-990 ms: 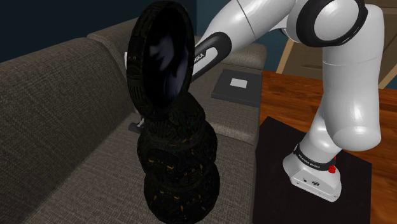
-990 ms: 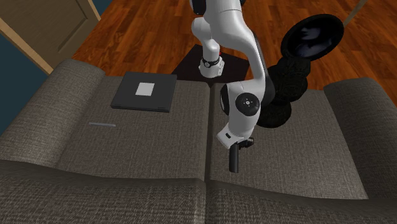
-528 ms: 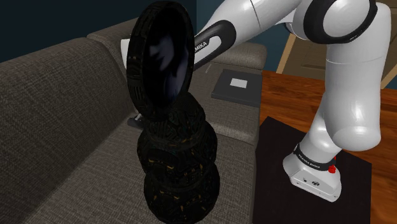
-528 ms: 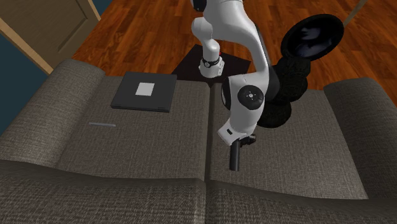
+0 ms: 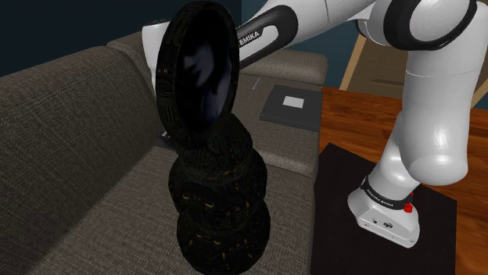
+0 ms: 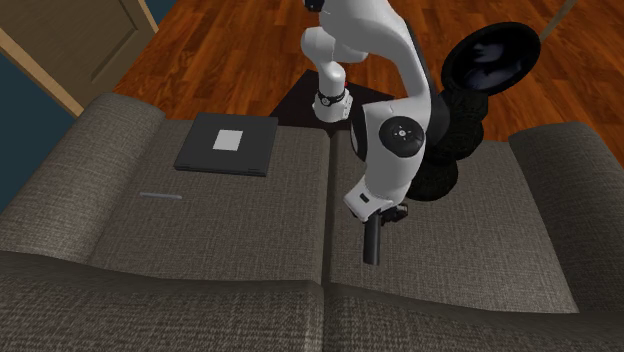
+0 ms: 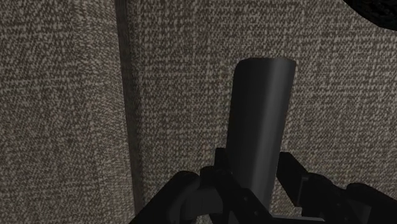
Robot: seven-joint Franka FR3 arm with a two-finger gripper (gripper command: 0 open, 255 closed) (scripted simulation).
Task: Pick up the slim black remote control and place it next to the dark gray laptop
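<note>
The shoulder view is looking dim: flat, murky light is lying on the sofa (image 5: 78, 117), and the black disc (image 5: 199, 70) is catching a faint bluish sheen. The white arm (image 5: 426, 117) is shading softly to grey underneath. The second exterior view is reading brighter, its floor (image 6: 240, 50) glowing warm. The remote (image 7: 261, 121) is showing a pale gradient in the wrist view.

Shoulder view: beside the stand (image 5: 338, 195), along the sofa (image 5: 70, 133). Second exterior view: high behind it, facing the arm (image 6: 392, 150); both show the laptop (image 5: 280, 114). Wrist view: close over the seat (image 7: 70, 95).
</note>
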